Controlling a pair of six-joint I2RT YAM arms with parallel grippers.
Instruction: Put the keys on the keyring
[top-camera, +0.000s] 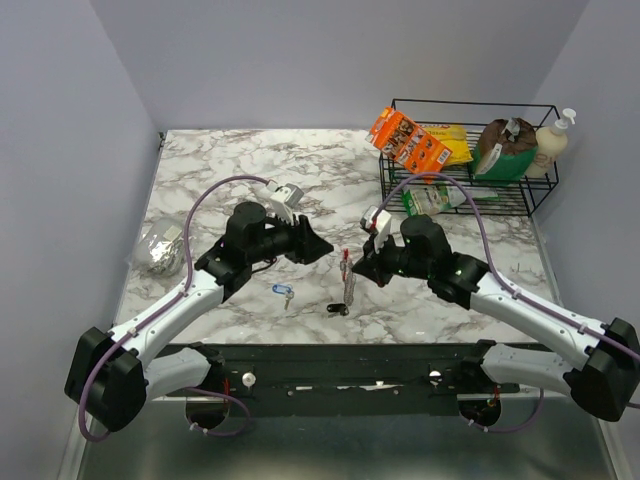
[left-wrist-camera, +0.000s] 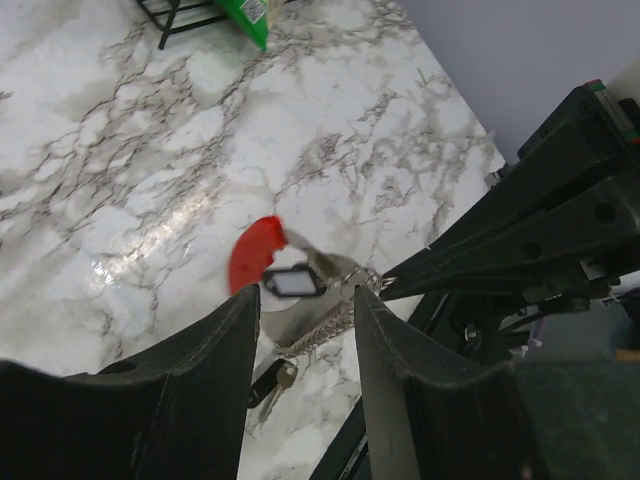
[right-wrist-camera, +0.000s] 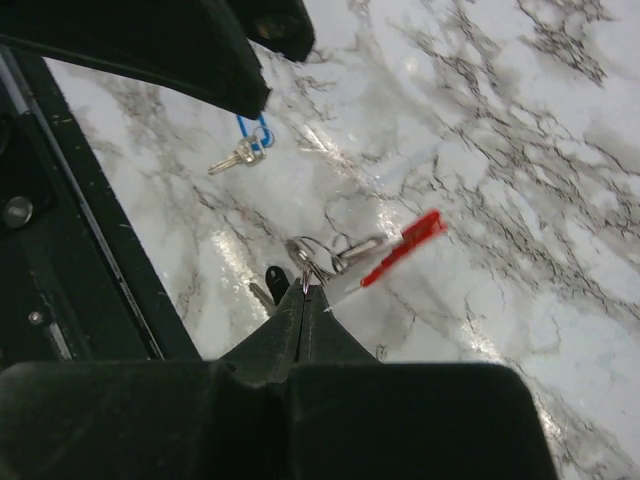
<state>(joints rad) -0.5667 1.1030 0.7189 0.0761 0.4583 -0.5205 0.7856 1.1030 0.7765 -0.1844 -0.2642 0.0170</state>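
Slim silver keyring with red curved plastic end (right-wrist-camera: 375, 255) is pinched at the right gripper's (right-wrist-camera: 305, 292) tips; blue-headed metal key (right-wrist-camera: 245, 148) lies flat to the left.

Both raised: left arm (top-camera: 190, 290), jaws parted, facing right arm (top-camera: 520, 300), jaws pressed together.

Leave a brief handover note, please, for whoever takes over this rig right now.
Right gripper: shut, pinching the keyring at its ring end above the table.
Left gripper: open, empty, facing the keyring.
Blue-headed key: loose on the table, apart from the keyring.
Dark key: at the keyring's near end; attached or not, cannot tell.
Done: keyring gripped. Left: thread the blue-headed key on.
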